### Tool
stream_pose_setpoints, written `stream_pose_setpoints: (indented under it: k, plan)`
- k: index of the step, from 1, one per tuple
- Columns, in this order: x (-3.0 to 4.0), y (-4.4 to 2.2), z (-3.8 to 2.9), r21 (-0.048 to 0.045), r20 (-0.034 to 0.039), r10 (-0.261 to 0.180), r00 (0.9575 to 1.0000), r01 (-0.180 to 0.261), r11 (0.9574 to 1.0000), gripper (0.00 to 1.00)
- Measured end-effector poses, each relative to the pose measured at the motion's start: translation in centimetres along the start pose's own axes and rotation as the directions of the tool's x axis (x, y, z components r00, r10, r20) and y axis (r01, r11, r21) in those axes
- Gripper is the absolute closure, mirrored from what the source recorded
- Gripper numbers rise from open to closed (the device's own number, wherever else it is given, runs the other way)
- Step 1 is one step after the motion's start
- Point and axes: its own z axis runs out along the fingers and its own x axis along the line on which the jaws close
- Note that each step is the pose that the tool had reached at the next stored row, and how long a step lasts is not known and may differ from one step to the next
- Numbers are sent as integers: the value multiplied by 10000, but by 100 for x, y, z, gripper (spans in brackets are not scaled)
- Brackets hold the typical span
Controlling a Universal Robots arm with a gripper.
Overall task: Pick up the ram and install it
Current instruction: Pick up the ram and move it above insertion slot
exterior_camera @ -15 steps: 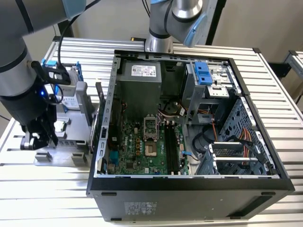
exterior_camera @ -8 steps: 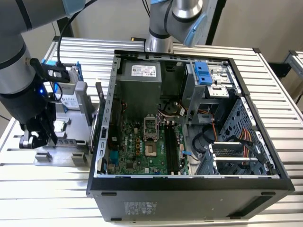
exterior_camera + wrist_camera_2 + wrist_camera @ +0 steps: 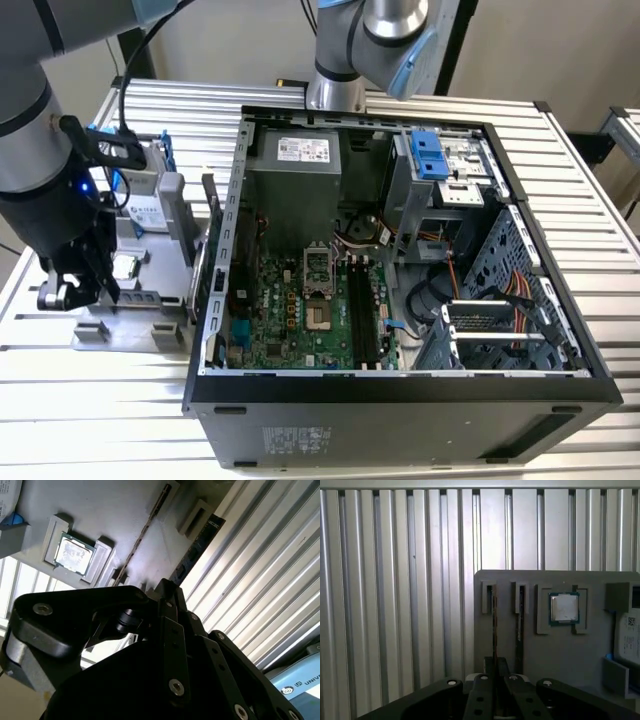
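At the table's point(image 3: 90, 400) edge on the exterior view's left, the gripper point(image 3: 495, 667) hangs over a grey tray point(image 3: 560, 660). It is closed on one end of the ram point(image 3: 494, 625), which is held on edge above its slot beside a second stick point(image 3: 520, 620) and a processor chip point(image 3: 564, 607). Further right, an open computer case point(image 3: 400, 405) lies mid-table, its green motherboard point(image 3: 300, 320) facing up.

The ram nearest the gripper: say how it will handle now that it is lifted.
Probably stiff and light: the ram is a thin flat board. Likely tippy once free, since only the gripper's fingers keep it upright.
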Motion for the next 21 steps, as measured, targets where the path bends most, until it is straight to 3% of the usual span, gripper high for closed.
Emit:
stream_pose_setpoints:
  k: [21]
  plan:
    - [-5, 2, -143, 0, 1, 0, 10000, 0, 10000, 100]
